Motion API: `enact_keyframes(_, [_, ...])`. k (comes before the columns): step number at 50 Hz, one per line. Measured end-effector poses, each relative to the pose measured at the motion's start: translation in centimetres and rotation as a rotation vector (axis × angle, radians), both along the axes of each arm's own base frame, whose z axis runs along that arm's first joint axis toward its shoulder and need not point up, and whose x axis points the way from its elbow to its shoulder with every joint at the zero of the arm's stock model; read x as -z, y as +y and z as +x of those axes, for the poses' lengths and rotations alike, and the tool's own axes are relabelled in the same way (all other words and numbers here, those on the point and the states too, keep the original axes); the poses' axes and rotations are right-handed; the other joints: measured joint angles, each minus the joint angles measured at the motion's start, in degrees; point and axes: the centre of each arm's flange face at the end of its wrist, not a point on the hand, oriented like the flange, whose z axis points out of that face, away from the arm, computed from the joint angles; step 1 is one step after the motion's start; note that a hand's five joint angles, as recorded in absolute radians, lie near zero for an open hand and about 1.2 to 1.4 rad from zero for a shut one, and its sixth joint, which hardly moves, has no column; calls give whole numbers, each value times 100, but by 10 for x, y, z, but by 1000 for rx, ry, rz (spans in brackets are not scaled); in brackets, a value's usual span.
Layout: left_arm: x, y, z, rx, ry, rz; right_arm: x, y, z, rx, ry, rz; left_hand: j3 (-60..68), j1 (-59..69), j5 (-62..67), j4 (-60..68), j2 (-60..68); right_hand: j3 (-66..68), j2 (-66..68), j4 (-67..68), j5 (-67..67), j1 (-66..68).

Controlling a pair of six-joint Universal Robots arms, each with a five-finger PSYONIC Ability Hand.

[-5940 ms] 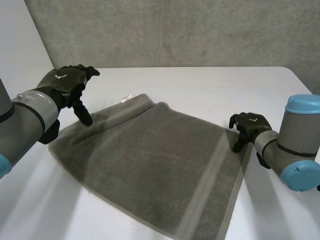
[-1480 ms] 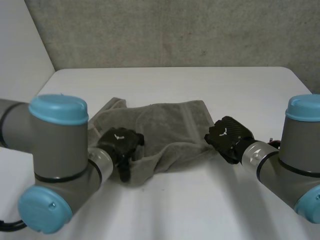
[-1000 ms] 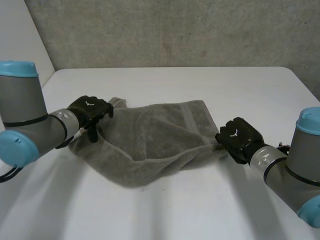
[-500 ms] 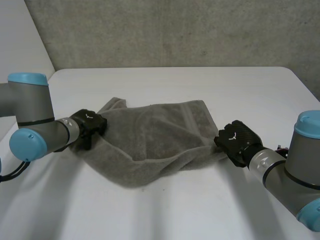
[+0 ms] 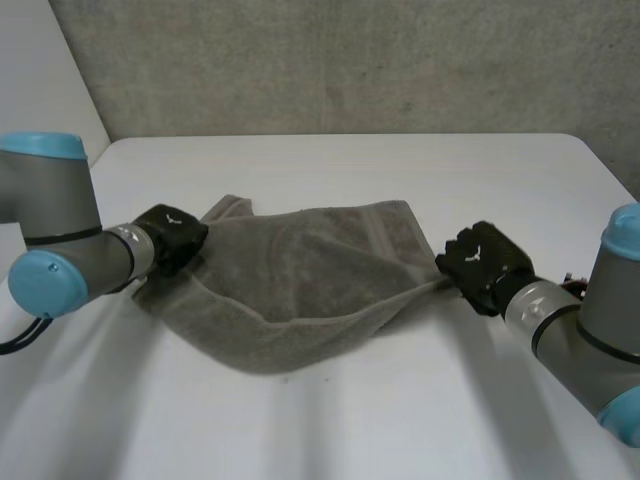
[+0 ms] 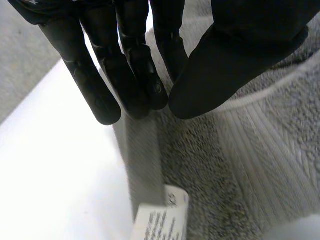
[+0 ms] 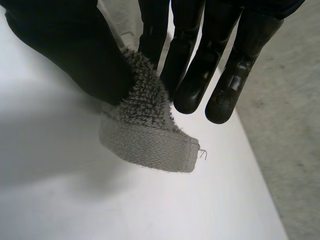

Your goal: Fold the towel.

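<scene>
One white tag (image 6: 159, 220) lies on the towel (image 6: 250, 150) hem, print unreadable.

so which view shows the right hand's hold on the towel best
Right wrist view: the right hand pinches the towel corner between thumb and fingers. Head view gives the hand's back at the towel's edge; left wrist view, the left hand pinching.

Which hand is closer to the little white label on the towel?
Left. The left hand pinches the towel at an edge, the label just past its fingertips; the right hand pinches a corner at the opposite end.
</scene>
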Motion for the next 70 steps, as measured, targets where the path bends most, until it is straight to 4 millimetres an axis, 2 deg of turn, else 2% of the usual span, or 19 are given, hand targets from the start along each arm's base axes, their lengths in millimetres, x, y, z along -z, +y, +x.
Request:
enact_keyframes(1, [-10, 2, 0, 0, 8, -18, -12, -3, 0, 6, -13, -32, 71, 54, 56, 65, 75, 0, 0, 0, 0, 0])
enact_keyframes(7, [-18, 5, 1, 0, 11, -31, -23, -7, -3, 19, -26, -61, 58, 69, 71, 98, 58, 0, 0, 0, 0, 0])
enact_keyframes(8, [-17, 6, 2, -2, 7, -27, -23, -7, -3, 21, -26, -63, -1021, -752, -791, -916, -1035, 0, 0, 0, 0, 0])
enact_keyframes(11, [-11, 8, 3, -3, 0, -9, -23, -7, -6, 29, -24, -58, -1912, -1724, -1838, -1922, -1954, 0, 0, 0, 0, -1])
enact_keyframes(21, [15, 10, 4, -1, -15, 40, -8, -4, -6, 23, -4, -15, -2786, -2554, -2718, -2800, -2798, 0, 0, 0, 0, -1])
enact_keyframes(30, [25, 2, 5, -23, -28, 8, -3, -2, -5, 18, 3, -1, -3170, -2930, -3108, -3183, -3181, 0, 0, 0, 0, -1])
enact_keyframes(38, [30, 0, 7, -32, -66, -9, -1, -2, -5, 15, 5, 4, -3209, -2977, -3136, -3213, -3215, 0, 0, 0, 0, -1])
enact_keyframes(41, [31, 1, 8, -27, -92, -14, 0, -2, -5, 15, 6, 6, -2448, -2418, -2427, -2495, -2455, 0, 0, 0, 0, -1])
enact_keyframes(43, [31, 1, 9, -27, -96, -15, 0, -2, -5, 15, 7, 6, -2448, -2418, -2427, -2495, -2455, 0, 0, 0, 0, -1])
enact_keyframes(46, [30, 2, 9, -27, -111, -17, 0, -2, -5, 16, 7, 6, -797, -1802, -723, -792, -795, 0, 0, 0, 0, -1])
enact_keyframes(47, [30, 3, 9, -27, -112, -17, 0, -2, -5, 16, 7, 6, -508, -2486, -423, -496, -477, 0, 0, 0, 0, -1])
enact_keyframes(48, [29, 3, 9, -27, -111, -19, 0, -2, -5, 17, 7, 5, -405, -2453, -338, -395, -396, 0, 0, 0, 0, -1])
enact_keyframes(50, [24, 3, 8, -28, -107, -29, -1, -3, -5, 18, 6, 2, -82, -43, -9, -79, -76, 0, 0, 0, 0, -1])
enact_keyframes(54, [11, 6, 7, -28, -91, -54, -4, -4, -6, 24, 4, -6, 75, 72, 116, 77, 84, 0, 0, 0, 0, -1])
enact_keyframes(61, [-29, 20, 5, -36, -32, -118, -19, -10, -8, 38, -10, -40, 117, 73, 158, 132, 125, 0, 0, 0, 0, -1])
enact_keyframes(63, [-50, 27, 6, -43, -2, -154, -35, -11, -11, 50, -16, -56, 120, 95, 158, 135, 127, 0, 0, 0, 0, -1])
enact_keyframes(65, [-62, 32, 7, -48, 15, -176, -47, -12, -14, 59, -18, -63, 120, 105, 158, 135, 127, 0, 0, 0, 0, -1])
enact_keyframes(66, [-76, 36, 8, -54, 36, -204, -60, -12, -17, 70, -21, -67, 120, 105, 158, 135, 128, 0, 0, 0, 0, -1])
enact_keyframes(70, [-114, 49, 12, -72, 95, -285, -97, -10, -25, 97, -31, -67, 120, 106, 160, 136, 128, 0, 0, 0, 0, -1])
